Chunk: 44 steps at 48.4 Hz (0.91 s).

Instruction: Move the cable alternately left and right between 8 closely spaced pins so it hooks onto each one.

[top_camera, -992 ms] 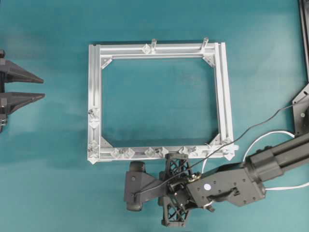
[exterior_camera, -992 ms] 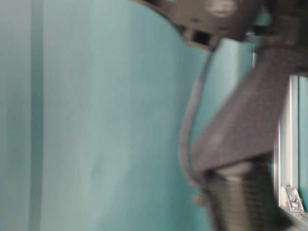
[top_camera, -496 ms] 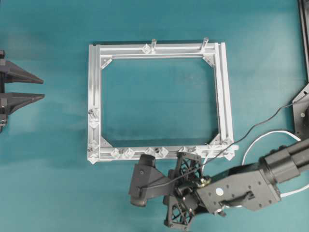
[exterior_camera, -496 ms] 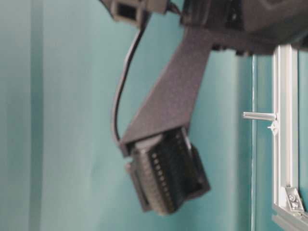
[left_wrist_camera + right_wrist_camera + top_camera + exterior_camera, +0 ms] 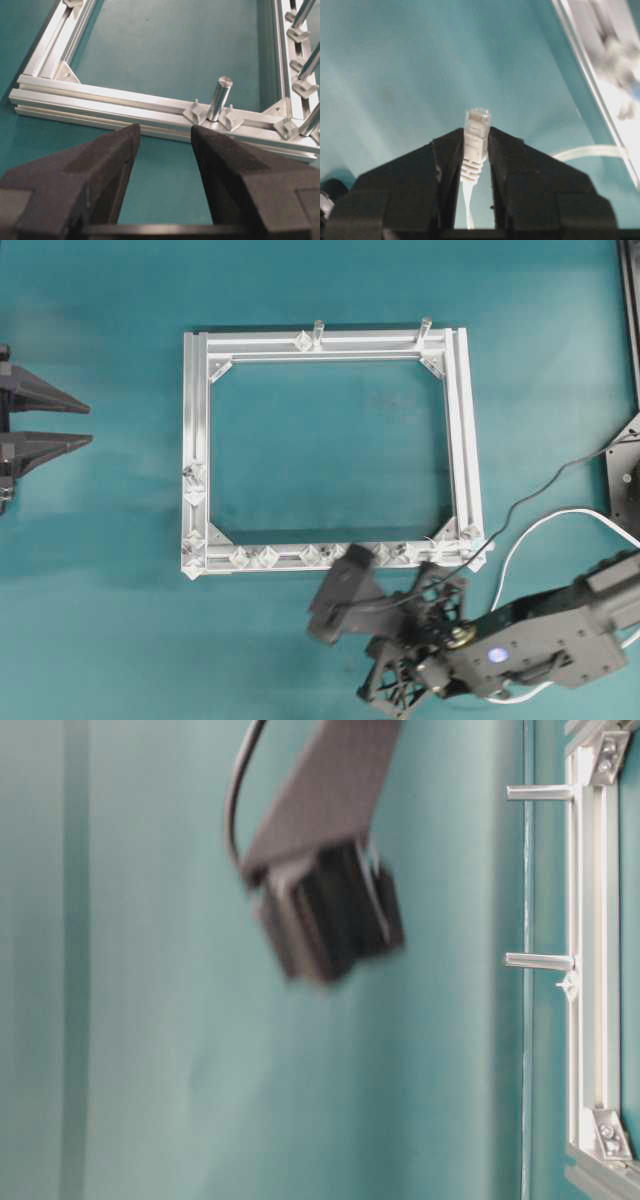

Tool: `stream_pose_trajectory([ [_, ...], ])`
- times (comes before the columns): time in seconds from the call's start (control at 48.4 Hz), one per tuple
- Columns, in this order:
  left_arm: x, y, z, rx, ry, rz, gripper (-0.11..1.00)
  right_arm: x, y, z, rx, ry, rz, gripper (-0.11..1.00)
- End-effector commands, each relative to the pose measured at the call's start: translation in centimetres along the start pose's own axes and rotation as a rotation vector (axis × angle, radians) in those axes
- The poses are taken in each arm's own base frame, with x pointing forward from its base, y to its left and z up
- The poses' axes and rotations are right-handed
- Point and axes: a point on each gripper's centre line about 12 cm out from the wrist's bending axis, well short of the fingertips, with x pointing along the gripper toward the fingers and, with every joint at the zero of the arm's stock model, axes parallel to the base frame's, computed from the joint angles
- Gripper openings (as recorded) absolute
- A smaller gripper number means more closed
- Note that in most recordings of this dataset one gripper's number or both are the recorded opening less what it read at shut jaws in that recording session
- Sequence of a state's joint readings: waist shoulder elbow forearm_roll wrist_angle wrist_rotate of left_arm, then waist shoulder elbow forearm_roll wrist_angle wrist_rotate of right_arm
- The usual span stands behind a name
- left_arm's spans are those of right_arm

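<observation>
From overhead I see the square aluminium frame [image 5: 325,450] lying flat mid-counter on the teal counter [image 5: 100,640]. The pins [image 5: 312,556] run in pairs along the frame rail nearest the counter's near edge. My right claw [image 5: 425,630] sits just off that rail, toward the near right corner of the counter, with its camera housing overlapping the rail. The cable [image 5: 540,530] arcs as a white loop over the counter on the right, beside the frame's near right corner; I can't follow its end among the dark arm parts. The left claw [image 5: 85,422] rests at the left edge, well apart from the frame, its two prongs spread and aimed at it.

At table level a blurred dark camera block [image 5: 325,915] hangs in front; behind it two posts [image 5: 538,792] stick out from the frame.

My left wrist view shows the spread fingers [image 5: 100,170] with nothing between them, facing a rail with one upright post [image 5: 220,97] set between small studs.

My right wrist view shows the claw pinching the cable's clear plug [image 5: 476,131]: its long axis runs straight out along the fingers, tip pointing away from the wrist, cord trailing back between them. The frame is a blur at the upper right.
</observation>
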<state>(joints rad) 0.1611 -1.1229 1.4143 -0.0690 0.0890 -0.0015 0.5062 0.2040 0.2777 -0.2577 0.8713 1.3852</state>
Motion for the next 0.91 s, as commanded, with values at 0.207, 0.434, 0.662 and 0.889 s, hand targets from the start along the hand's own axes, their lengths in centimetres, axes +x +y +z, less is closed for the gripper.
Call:
stream_pose_trajectory([
  [0.207, 0.0, -0.1, 0.5, -0.01, -0.011, -0.002, 0.57, -2.9, -2.4, -1.6, 0.253, -0.044, 0.018, 0.19],
  [0.434, 0.0, -0.1, 0.5, -0.01, -0.011, -0.002, 0.57, -3.6, -4.3, -2.7, 0.472, -0.054, 0.008, 0.19],
  [0.662, 0.0, 0.0, 0.3, -0.01, -0.006, -0.001, 0.57, -3.9, -4.4, -2.3, 0.573, -0.093, 0.025, 0.19],
  [0.889, 0.0, 0.0, 0.3, -0.01, -0.004, -0.001, 0.57, -3.9, -5.0, -2.1, 0.687, -0.112, -0.016, 0.19],
])
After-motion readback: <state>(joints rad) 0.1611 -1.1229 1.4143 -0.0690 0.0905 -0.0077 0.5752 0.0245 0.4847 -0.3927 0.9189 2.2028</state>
